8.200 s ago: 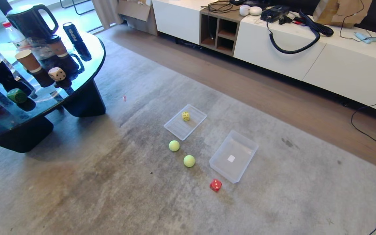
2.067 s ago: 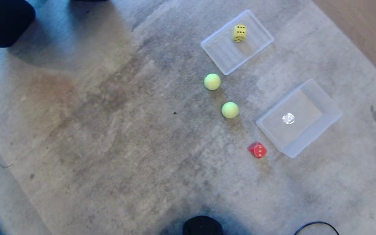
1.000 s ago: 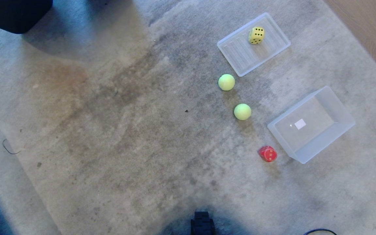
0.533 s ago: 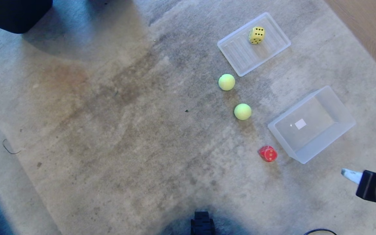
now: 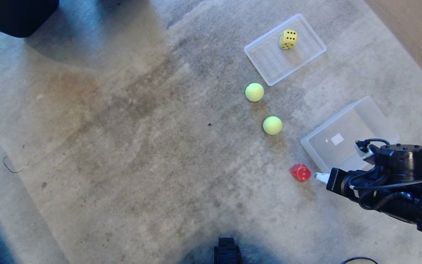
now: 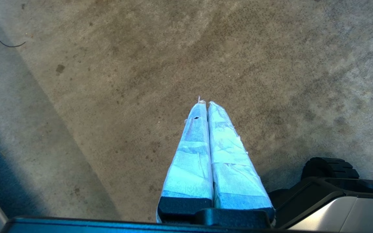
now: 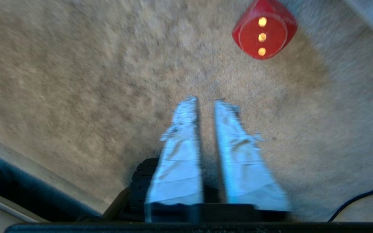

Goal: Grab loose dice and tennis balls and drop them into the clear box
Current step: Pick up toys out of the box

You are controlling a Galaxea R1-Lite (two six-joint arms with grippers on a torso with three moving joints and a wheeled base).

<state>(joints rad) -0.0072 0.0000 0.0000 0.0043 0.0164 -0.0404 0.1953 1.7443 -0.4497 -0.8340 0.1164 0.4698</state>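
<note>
Right gripper [image 7: 206, 100] low over the carpet [image 5: 123, 146], fingers parted by a narrow gap, nothing between them – tips aimed at the red die [image 5: 300, 172], which sits just ahead of the tips and a bit off to one side, not touching. In the head view the right gripper [image 5: 319, 176] is just beside the red die, its arm crossing the near corner of the clear box [image 5: 376, 113]. Clear box lies right next to the gripper, beyond its wrist, white label on the bottom. Two tennis balls [image 5: 272, 125] [image 5: 254, 92] further out past the die, apart from each other. Yellow die [image 5: 288, 39] farthest from the gripper, resting on the flat ribbed lid [image 5: 269, 62]. Left gripper [image 6: 206, 103] clenched, empty, hanging over bare carpet – well away from all of it
</note>
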